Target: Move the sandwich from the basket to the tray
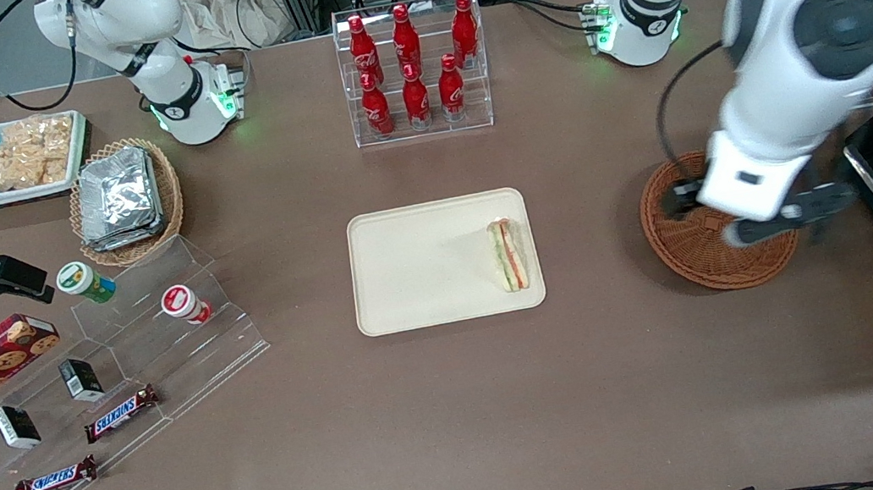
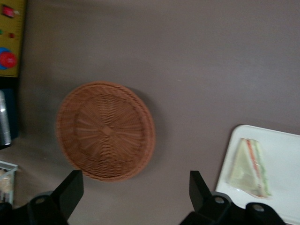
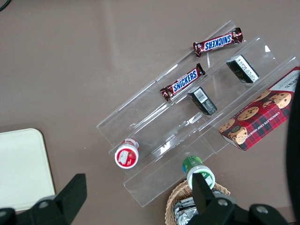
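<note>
front: arm covers part of basket (image 1: 695, 260), gripper (image 1: 702, 218) above it; sandwich (image 1: 509, 254) on tray (image 1: 422, 264); Snickers bars (image 1: 121, 414) | left wrist: gripper (image 2: 133, 194) spread wide, holding nothing; basket (image 2: 105, 131) bare; tray (image 2: 281, 154) cut off

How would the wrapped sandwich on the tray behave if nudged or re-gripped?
The sandwich is probably soft: pale bread and filling layers would squash under a hard pinch. Its clear wrap likely slides on the smooth tray, so a nudge may skate it. It stands on a narrow edge, so it could tip over. The claw is open above the table, beside the empty basket.
</note>
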{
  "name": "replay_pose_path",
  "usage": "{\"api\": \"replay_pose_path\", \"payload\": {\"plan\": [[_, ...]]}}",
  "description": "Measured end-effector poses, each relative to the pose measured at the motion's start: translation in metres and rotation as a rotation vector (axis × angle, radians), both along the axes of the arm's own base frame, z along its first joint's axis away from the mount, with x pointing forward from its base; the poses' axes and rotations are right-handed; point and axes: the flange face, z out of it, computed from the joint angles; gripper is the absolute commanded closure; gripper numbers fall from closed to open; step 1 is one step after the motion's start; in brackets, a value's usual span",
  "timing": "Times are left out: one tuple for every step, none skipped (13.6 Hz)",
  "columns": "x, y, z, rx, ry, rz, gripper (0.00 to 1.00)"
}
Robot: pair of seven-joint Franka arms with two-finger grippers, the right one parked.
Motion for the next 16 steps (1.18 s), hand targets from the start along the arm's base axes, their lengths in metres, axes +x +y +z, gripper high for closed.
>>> {"api": "replay_pose_path", "payload": {"plan": [[-0.003,0.023,0.005,-0.003,0.001,0.022,0.0],[-0.007,0.042,0.009,-0.02,0.005,0.038,0.0],[-0.011,0.062,0.013,-0.044,0.01,0.043,0.0],[-0.013,0.082,0.015,-0.07,0.015,0.038,0.0],[-0.014,0.099,0.016,-0.084,0.018,0.034,0.0],[-0.015,0.11,0.017,-0.088,0.018,0.034,0.0],[-0.015,0.116,0.017,-0.088,0.018,0.034,0.0],[-0.016,0.118,0.018,-0.088,0.016,0.036,0.0],[-0.016,0.118,0.019,-0.088,0.014,0.036,0.0],[-0.016,0.117,0.02,-0.088,0.011,0.035,0.0],[-0.016,0.115,0.021,-0.088,0.008,0.032,0.0],[-0.017,0.113,0.022,-0.088,0.006,0.028,0.0],[-0.017,0.111,0.023,-0.088,0.005,0.024,0.0],[-0.017,0.11,0.023,-0.089,0.005,0.022,0.0],[-0.017,0.109,0.024,-0.089,0.003,0.02,0.0],[-0.017,0.109,0.025,-0.089,0.001,0.02,0.0]]}}
